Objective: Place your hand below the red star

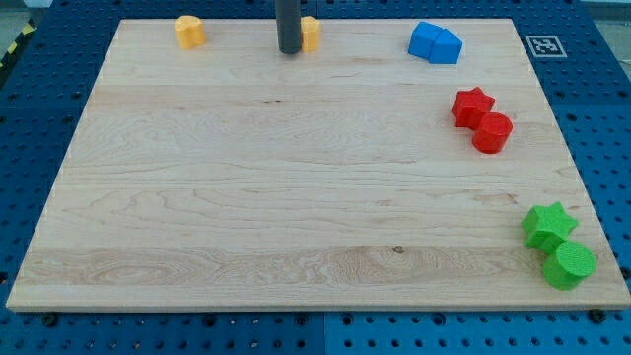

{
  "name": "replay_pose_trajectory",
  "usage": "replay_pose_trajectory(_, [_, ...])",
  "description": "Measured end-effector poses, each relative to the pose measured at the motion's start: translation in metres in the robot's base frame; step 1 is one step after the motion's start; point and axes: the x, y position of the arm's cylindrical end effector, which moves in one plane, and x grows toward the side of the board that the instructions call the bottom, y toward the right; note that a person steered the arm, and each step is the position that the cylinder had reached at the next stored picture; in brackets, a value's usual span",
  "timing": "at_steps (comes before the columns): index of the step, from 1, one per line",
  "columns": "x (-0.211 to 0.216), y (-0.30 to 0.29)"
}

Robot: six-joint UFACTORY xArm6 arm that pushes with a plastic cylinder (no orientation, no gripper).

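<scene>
The red star (471, 105) lies near the right edge of the wooden board, touching a red round block (492, 132) just below and right of it. My tip (289, 50) is at the view's top centre, far to the left and above the red star. It stands right next to a yellow block (310, 34), which it partly hides.
Another yellow block (190, 32) sits at the top left. Blue blocks (436, 42) lie at the top right. A green star (548, 224) and a green round block (569, 264) sit at the bottom right. The board (246, 197) rests on a blue perforated table.
</scene>
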Motion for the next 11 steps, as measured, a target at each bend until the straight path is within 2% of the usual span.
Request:
replay_pose_trajectory(2, [-0.002,0.0])
replay_pose_trajectory(4, [0.074,0.032])
replay_pose_trajectory(6, [0.097,0.103])
replay_pose_trajectory(9, [0.112,0.105])
replay_pose_trajectory(10, [0.125,0.105])
replay_pose_trajectory(11, [0.157,0.112])
